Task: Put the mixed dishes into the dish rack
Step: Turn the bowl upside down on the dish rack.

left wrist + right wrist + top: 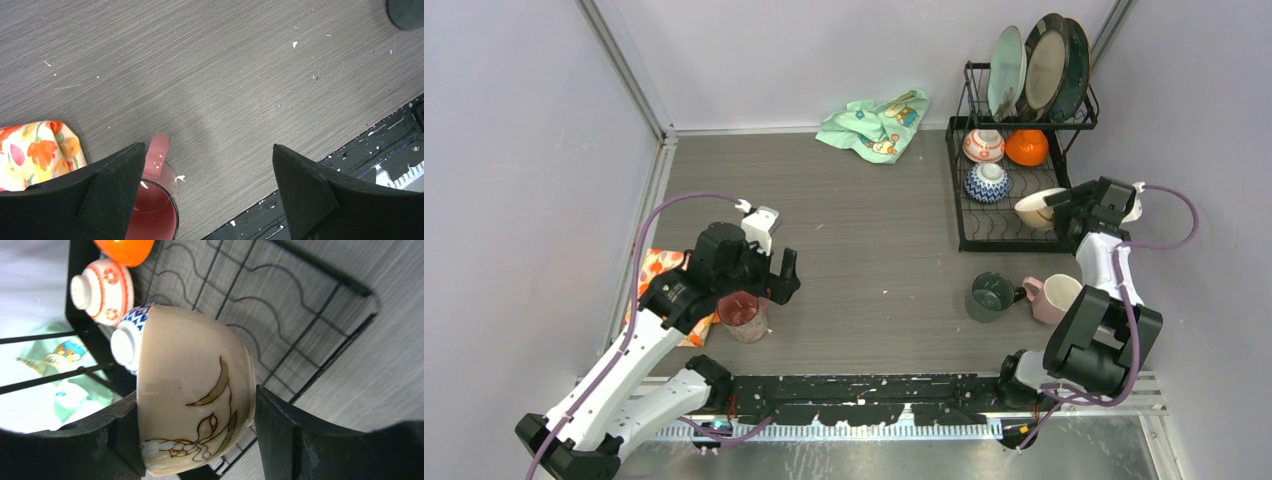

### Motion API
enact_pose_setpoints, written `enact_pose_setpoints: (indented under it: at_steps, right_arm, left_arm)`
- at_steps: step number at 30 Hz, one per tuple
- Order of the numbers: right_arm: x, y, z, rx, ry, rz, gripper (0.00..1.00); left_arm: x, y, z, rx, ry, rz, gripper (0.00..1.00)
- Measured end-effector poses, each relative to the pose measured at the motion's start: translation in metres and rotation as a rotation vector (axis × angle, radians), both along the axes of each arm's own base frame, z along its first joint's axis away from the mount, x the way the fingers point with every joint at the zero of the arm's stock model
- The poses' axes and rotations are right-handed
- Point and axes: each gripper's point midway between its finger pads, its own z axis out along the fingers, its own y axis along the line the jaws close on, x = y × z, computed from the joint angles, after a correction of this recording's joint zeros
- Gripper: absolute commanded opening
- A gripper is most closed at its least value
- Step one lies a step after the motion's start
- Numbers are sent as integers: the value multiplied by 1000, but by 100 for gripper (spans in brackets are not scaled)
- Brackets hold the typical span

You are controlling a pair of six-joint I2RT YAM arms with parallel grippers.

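At 8 o'clock, the left gripper (207, 150) stands fully spread and holds nothing. A translucent red cup (152, 215) with a flat strap handle sits upright under one finger.

At 4 o'clock, a dark green cup (991, 296) and a pink cup (1054, 297) stand just beside each other on the grey wood-grain table (874, 230).

At 3 o'clock, the right gripper (197, 405) grips a glazed beige bowl (190, 370) with a painted leaf motif. The bowl is tipped sideways over the near end of the lower basket of the black wire dish rack (957, 200).

At 1 o'clock, three plates (1044, 65) stand on edge in the upper slots.
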Motion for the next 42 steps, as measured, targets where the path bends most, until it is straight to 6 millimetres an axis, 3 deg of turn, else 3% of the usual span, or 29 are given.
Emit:
enact_pose_setpoints:
  at_steps: [9,16,31,42]
  right_arm:
    - [-2,-39,-2,-213,130,-27,39]
    - [-10,-53,-11,-331,247,-28,36]
    - [24,-29,-3,-685,440,156,36]
    - [30,-25,-12,-899,641,248,32]
  left_arm:
    - [0,1,2,0,-12,5,100]
    - [0,2,3,2,-17,10,100]
    - [-2,1,6,-4,-31,-1,100]
    - [-3,2,8,-6,-42,0,100]
